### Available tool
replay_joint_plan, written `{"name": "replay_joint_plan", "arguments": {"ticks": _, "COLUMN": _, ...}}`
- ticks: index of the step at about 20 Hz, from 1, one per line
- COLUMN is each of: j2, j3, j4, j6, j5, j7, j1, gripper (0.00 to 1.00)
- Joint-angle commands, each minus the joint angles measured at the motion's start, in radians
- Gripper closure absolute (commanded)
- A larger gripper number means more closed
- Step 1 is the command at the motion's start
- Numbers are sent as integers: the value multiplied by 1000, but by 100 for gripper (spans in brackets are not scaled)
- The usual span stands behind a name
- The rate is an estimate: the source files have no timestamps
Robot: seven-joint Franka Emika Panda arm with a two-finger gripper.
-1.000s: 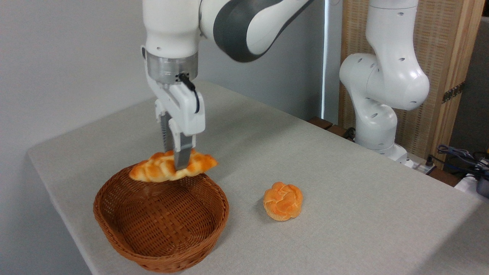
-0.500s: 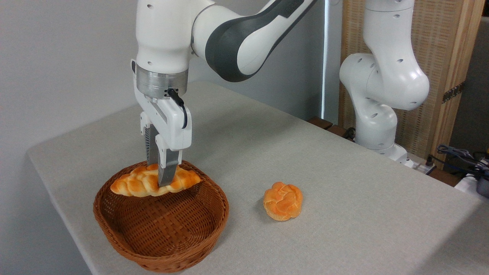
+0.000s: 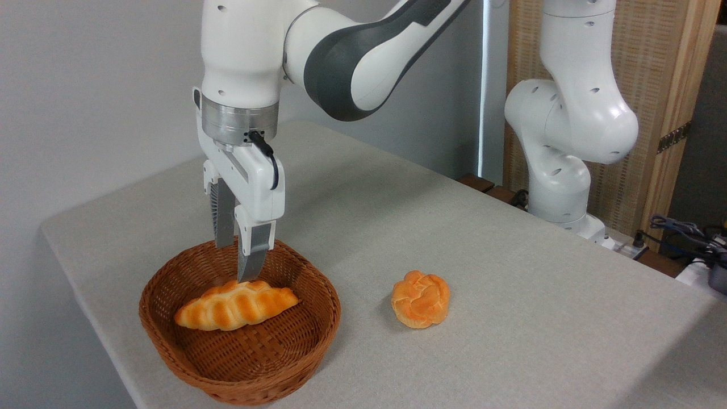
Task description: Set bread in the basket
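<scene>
The claw [image 3: 237, 262] hangs over the back half of the basket [image 3: 170, 347], pointing down at a slight tilt, with its two fingers [image 3: 251, 255] parted and nothing between them. Just below its fingertips the bread [image 3: 236, 305] lies inside the basket, resting on the woven floor with its long side running left to right and its right end a little higher than its left. The nearer fingertip ends just above the loaf's upper edge; whether it touches the crust cannot be told from this angle. The farther finger stands behind and to the left of the near one, in front of the basket's rear wall. The basket sits on the table [image 3: 511, 295] directly under the claw, its braided rim circling the loaf on all sides. To the right of the claw and lower, well clear of the basket, a round bun [image 3: 421, 299] sits on the table by itself. The arm [image 3: 352, 51] rises from the claw's silver wrist ring and bends away to the right, toward its base [image 3: 559, 187] at the table's far right edge, well apart from the claw.
</scene>
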Motion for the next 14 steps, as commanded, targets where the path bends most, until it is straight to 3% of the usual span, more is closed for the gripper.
{"name": "replay_joint_plan", "arguments": {"ticks": 1, "j2": -12, "j3": 8, "j4": 16, "j6": -15, "j5": 88, "j7": -24, "j1": -1, "gripper": 0}}
{"name": "replay_joint_plan", "arguments": {"ticks": 3, "j2": -20, "j3": 14, "j4": 51, "j6": -86, "j5": 96, "j7": -27, "j1": 0, "gripper": 0}}
{"name": "replay_joint_plan", "arguments": {"ticks": 6, "j2": -17, "j3": 16, "j4": 169, "j6": -303, "j5": 99, "j7": -27, "j1": 12, "gripper": 0}}
{"name": "replay_joint_plan", "arguments": {"ticks": 8, "j2": -17, "j3": 16, "j4": 227, "j6": -385, "j5": 99, "j7": -39, "j1": 20, "gripper": 0}}
{"name": "replay_joint_plan", "arguments": {"ticks": 10, "j2": -12, "j3": 15, "j4": 302, "j6": -494, "j5": 104, "j7": -131, "j1": 22, "gripper": 0}}
{"name": "replay_joint_plan", "arguments": {"ticks": 11, "j2": -11, "j3": 15, "j4": 324, "j6": -534, "j5": 114, "j7": -172, "j1": 22, "gripper": 0}}
{"name": "replay_joint_plan", "arguments": {"ticks": 14, "j2": -12, "j3": 4, "j4": 348, "j6": -623, "j5": 220, "j7": -195, "j1": 22, "gripper": 0}}
